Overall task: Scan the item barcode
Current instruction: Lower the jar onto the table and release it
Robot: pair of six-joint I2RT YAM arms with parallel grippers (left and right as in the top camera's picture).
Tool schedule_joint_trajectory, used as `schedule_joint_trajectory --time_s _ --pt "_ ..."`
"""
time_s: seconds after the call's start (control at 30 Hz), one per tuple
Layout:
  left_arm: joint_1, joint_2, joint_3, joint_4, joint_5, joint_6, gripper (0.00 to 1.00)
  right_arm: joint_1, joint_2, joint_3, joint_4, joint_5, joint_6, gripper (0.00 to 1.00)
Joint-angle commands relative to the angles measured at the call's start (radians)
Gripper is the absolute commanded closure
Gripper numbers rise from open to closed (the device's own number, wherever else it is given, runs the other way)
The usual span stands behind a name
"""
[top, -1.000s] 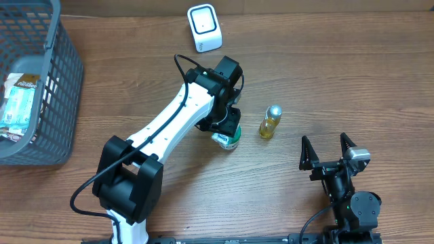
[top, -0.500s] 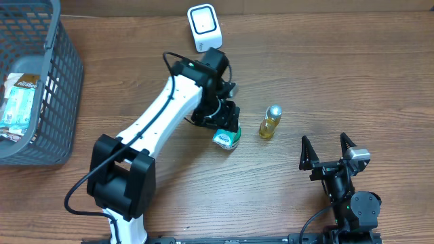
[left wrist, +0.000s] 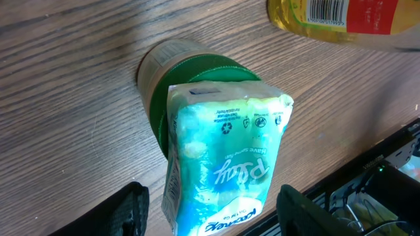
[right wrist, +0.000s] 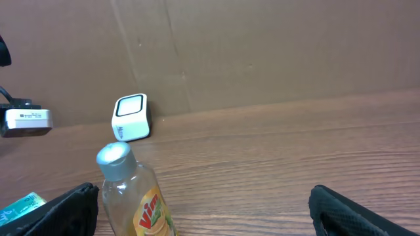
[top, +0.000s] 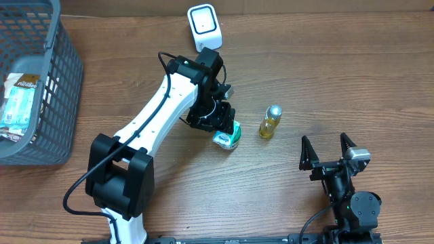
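At the far left of the desk [top: 339, 81], the grey basket [top: 68, 95] is cut off by the frame edge. It holds a few packets [top: 19, 102] whose print we cannot read. Mid-desk, the teal pack [left wrist: 226, 164] sits between the left jaws, which stand partly open with a thin gap on each side. Behind it is a green round thing [left wrist: 197, 72] we cannot identify. A yellow bottle [top: 270, 123] stands to its right and the white scanner [top: 204, 27] farther back. At near right, the right jaws gape wide and empty.
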Motion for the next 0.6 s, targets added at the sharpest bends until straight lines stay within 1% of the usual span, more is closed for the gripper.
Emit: schedule_joint_trajectory --time_s 0.0,0.2,0.5,0.57 --pt "-0.004 0.011 0.014 0.0 0.0 0.014 0.36 0.005 -0.003 -0.01 0.004 0.008 0.003 0.0" --pt "-0.003 0.019 0.005 0.012 -0.003 -0.008 0.41 0.005 -0.003 -0.01 0.004 0.008 0.003 0.0" --pt "-0.003 0.019 -0.048 0.058 -0.004 -0.035 0.45 0.005 -0.003 -0.01 0.004 0.008 0.003 0.0" --pt "-0.001 0.019 -0.064 0.074 -0.004 -0.035 0.49 0.005 -0.003 -0.01 0.004 0.008 0.003 0.0"
